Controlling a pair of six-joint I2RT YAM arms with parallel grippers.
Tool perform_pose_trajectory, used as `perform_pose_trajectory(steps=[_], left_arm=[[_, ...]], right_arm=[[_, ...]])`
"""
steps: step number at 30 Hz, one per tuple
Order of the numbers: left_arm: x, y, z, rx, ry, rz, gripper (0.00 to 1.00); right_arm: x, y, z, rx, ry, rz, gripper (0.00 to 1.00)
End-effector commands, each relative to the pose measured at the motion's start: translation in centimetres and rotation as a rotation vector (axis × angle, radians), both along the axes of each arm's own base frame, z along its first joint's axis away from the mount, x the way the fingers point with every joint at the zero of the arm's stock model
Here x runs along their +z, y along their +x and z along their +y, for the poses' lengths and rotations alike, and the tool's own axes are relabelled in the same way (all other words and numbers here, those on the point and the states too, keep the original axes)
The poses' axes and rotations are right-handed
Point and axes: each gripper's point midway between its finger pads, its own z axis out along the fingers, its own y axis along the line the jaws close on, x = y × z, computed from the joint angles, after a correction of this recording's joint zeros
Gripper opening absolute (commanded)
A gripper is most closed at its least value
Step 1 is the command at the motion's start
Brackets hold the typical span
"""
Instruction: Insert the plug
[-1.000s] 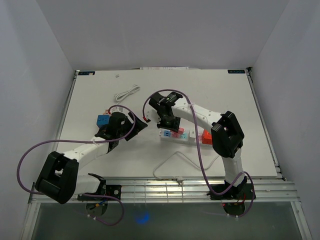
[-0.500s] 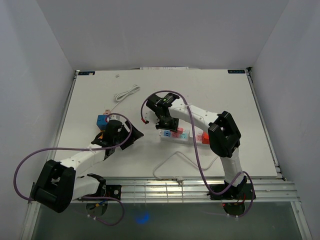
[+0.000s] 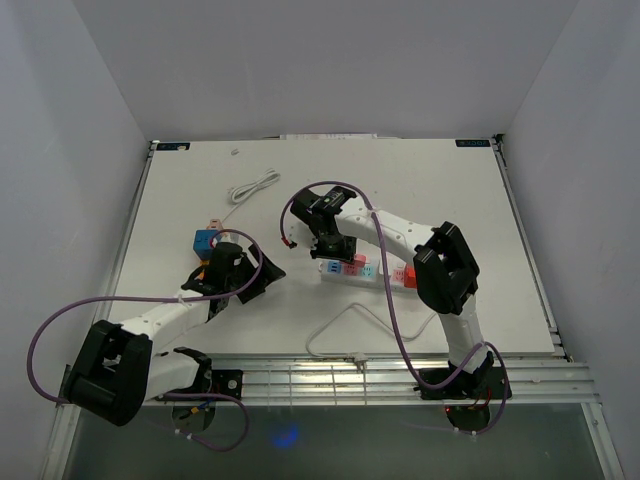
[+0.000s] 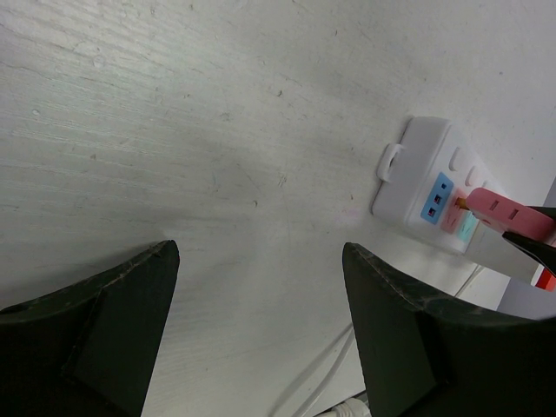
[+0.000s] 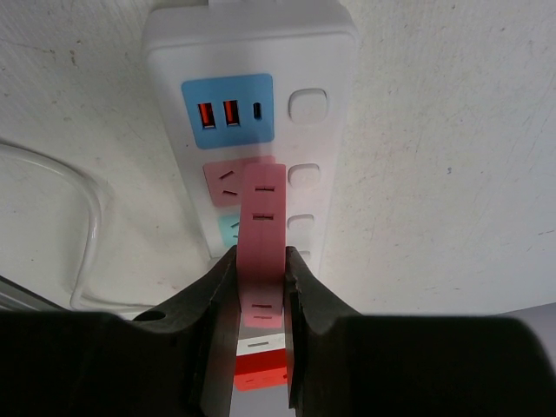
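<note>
Plug (image 5: 263,200) pinched in right hand (image 5: 261,262) above strip (image 5: 323,52); left hand (image 4: 258,261) gapes near blue cube (image 3: 205,241).

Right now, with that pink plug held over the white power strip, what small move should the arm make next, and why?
Probably ease the right gripper straight toward the power strip, pressing the pink plug into the pink outlet. The right wrist view shows the plug clamped between its fingers with its tip over that outlet; whether the prongs have entered cannot be told.

No legible text anywhere; dark stickers (image 3: 172,146) too small to read.
</note>
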Motion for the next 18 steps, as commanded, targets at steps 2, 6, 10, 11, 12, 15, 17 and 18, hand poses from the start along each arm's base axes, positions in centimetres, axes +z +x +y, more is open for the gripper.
perform_pose_trajectory(steps=[2,6,10,11,12,15,17,18], left_arm=[[1.1,0.3,0.0,-0.011,-0.01,-0.04,0.87],[1.2,0.3,0.0,-0.011,-0.013,-0.044,0.87],[1.4,0.2,0.0,-0.012,-0.018,-0.048,0.87],[1.3,0.2,0.0,-0.012,-0.018,-0.048,0.87],[1.3,0.1,0.1,-0.011,-0.017,-0.047,0.87],[1.4,0.1,0.1,-0.013,-0.017,-0.049,0.87],[1.6,0.1,0.1,-0.012,-0.018,-0.055,0.87],[1.6,0.1,0.1,-0.011,-0.017,-0.054,0.87]], right_arm=[[-4.6,-2.1,-0.1,-0.01,-0.023,0.15,0.08],[-4.0,-2.4,0.5,-0.005,-0.003,0.15,0.08],[-4.4,-3.0,0.4,-0.013,-0.013,0.168,0.08],[-4.7,-3.3,0.2,-0.017,-0.019,0.178,0.08],[-4.8,-3.6,0.3,-0.017,-0.019,0.19,0.08],[-5.2,-4.2,0.1,-0.023,-0.024,0.213,0.08],[-5.3,-4.4,0.1,-0.028,-0.025,0.213,0.08],[-5.4,-4.4,-0.1,-0.03,-0.027,0.216,0.08]])
